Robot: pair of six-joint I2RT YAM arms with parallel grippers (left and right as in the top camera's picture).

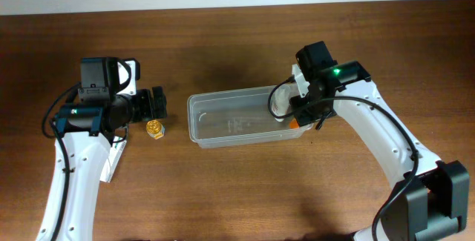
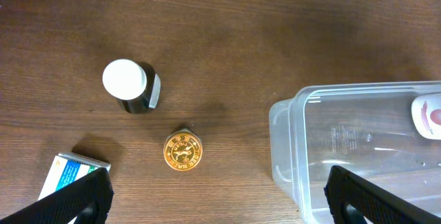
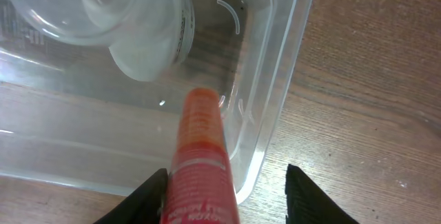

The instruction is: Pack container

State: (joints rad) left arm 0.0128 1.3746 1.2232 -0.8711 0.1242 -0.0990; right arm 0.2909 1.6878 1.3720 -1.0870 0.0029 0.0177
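The clear, round-cornered plastic container (image 1: 230, 126) lies mid-desk (image 1: 237, 33), with a translucent jar (image 3: 148, 38) inside. The right gripper (image 3: 227, 200), jaws spread, straddles a glossy red-orange tube (image 3: 200, 141) at its rim. The left gripper (image 2: 224, 196), jaws wide apart, hovers above a round gold tin (image 2: 182, 149).

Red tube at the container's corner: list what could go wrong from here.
1. The red tube crosses the container rim near a corner, and its grip is unclear; it could tip outside.
2. Its tip points down beside the clear bottle already inside and may jam against it.
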